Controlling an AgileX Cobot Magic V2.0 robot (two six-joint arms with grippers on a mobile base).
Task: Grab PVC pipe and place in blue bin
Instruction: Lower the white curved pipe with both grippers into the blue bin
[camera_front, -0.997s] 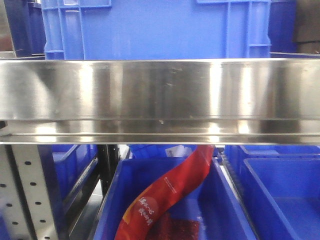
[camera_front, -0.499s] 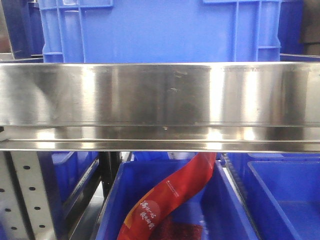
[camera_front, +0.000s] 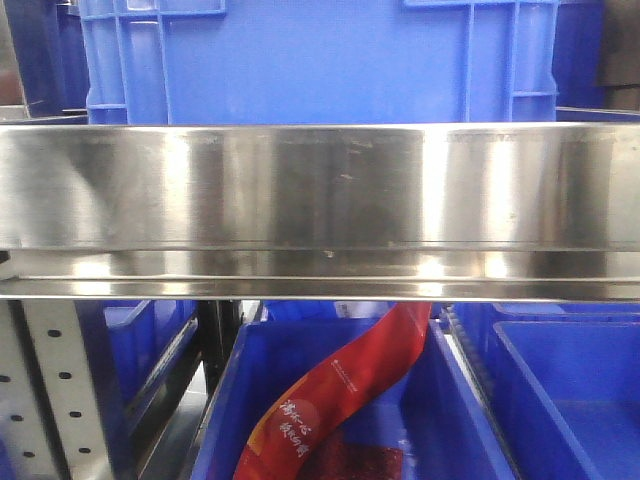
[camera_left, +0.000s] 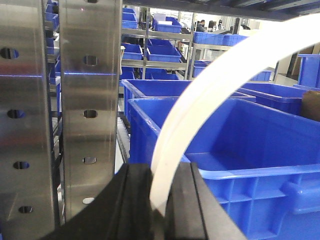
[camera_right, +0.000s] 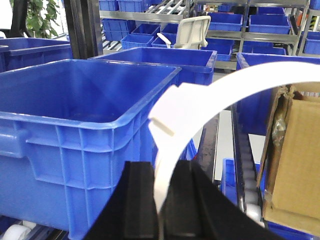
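No PVC pipe shows in any view. My left gripper (camera_left: 159, 200) is shut, its black jaws close on either side of a flat white curved strip (camera_left: 215, 85) that arcs up to the right. It hangs beside a blue bin (camera_left: 260, 170). My right gripper (camera_right: 161, 200) is shut in the same way, around a like white strip (camera_right: 200, 100) that has a clip-like step. An empty blue bin (camera_right: 85, 120) stands to its left. The front view shows neither gripper.
A steel shelf beam (camera_front: 320, 190) crosses the front view, with a blue crate (camera_front: 320, 60) above it. Below it, a blue bin (camera_front: 225, 400) holds a red bag (camera_front: 345, 385). A perforated steel upright (camera_left: 90, 100) stands left of the left gripper. A cardboard box (camera_right: 295, 160) is right of the right gripper.
The front view has shifted slightly: the shelf beam and crate sit a little lower and further right in the frame than two seconds ago. Over the last half second almost nothing moved.
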